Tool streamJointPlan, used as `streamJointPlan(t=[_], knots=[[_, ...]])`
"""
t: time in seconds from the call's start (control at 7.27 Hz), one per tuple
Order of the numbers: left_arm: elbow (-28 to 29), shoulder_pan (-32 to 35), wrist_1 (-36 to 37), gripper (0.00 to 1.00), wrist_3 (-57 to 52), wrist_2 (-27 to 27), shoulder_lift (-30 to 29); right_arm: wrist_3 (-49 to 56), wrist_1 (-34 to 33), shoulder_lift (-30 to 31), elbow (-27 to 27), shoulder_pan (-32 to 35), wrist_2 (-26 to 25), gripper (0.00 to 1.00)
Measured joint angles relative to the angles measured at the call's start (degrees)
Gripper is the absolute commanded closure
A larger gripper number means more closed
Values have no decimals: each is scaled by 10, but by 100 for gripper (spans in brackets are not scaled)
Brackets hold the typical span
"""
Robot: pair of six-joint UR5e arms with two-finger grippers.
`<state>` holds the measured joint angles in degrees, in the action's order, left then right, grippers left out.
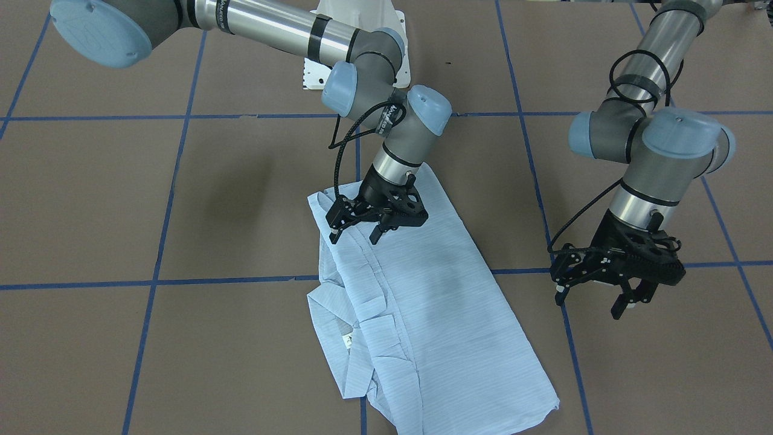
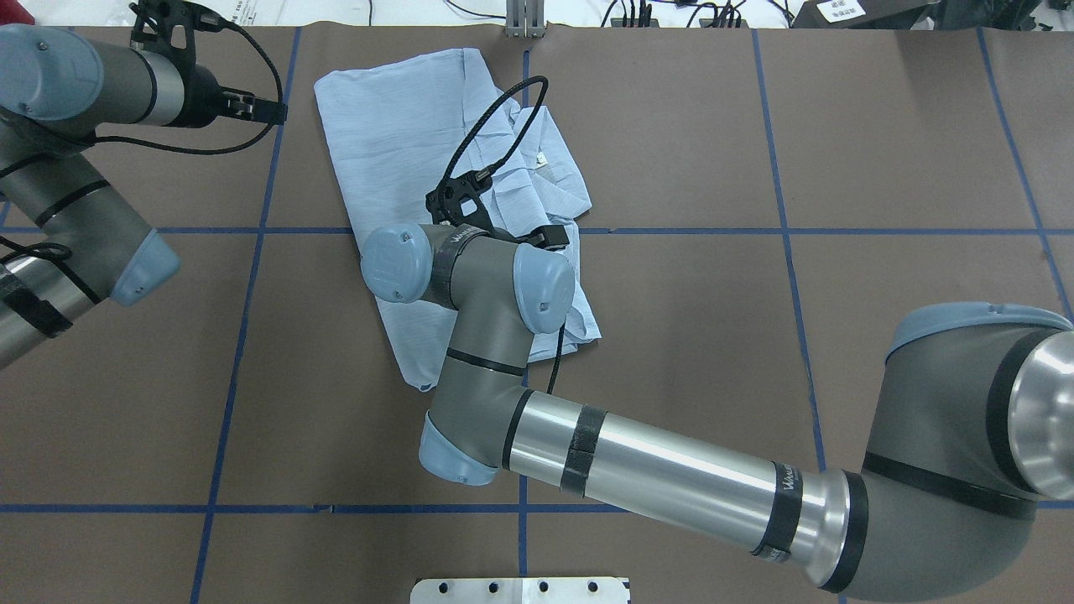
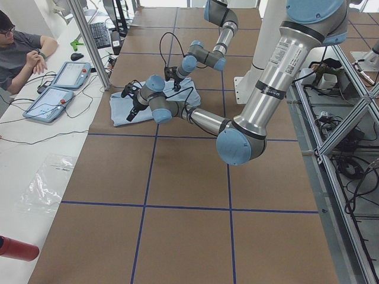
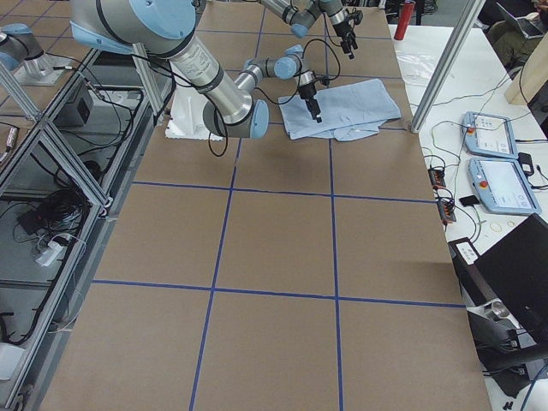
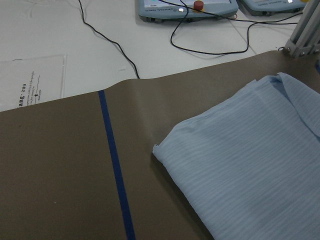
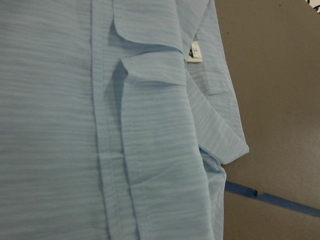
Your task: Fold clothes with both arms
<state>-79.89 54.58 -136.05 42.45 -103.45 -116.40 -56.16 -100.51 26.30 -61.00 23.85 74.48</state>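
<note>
The pale-blue striped shirt lies folded into a long strip on the brown table, collar and white neck label facing up. It also shows in the overhead view and in both wrist views. My right gripper hovers open just above the shirt's button placket, with nothing between its fingers. In the overhead view its wrist mostly hides it. My left gripper is open and empty above bare table beside the shirt's long edge, apart from the cloth.
Blue tape lines grid the brown table. The white pedestal base stands at the robot's side. Teach pendants and cables lie on the white bench past the far edge, where an operator sits. A metal post stands near the shirt.
</note>
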Motion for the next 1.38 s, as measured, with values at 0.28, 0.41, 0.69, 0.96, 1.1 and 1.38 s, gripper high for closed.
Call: streamJointPlan(t=[0.28, 0.41, 0.69, 0.96, 1.1, 1.38], knots=[[0, 0, 0, 0, 0, 0, 0, 4, 0, 0, 8, 0, 0, 2], [0, 0, 0, 0, 0, 0, 0, 5, 0, 0, 11, 0, 0, 2], [0, -1, 0, 0, 0, 0, 0, 14, -4, 0, 12, 2, 0, 2], [1, -2, -1, 0, 1, 0, 0, 39, -12, 3, 12, 17, 0, 2], [1, -3, -1, 0, 1, -1, 0, 52, -14, 7, 12, 27, 0, 2], [2, -6, -1, 0, 2, -1, 0, 76, -19, 24, 5, 52, 2, 3]])
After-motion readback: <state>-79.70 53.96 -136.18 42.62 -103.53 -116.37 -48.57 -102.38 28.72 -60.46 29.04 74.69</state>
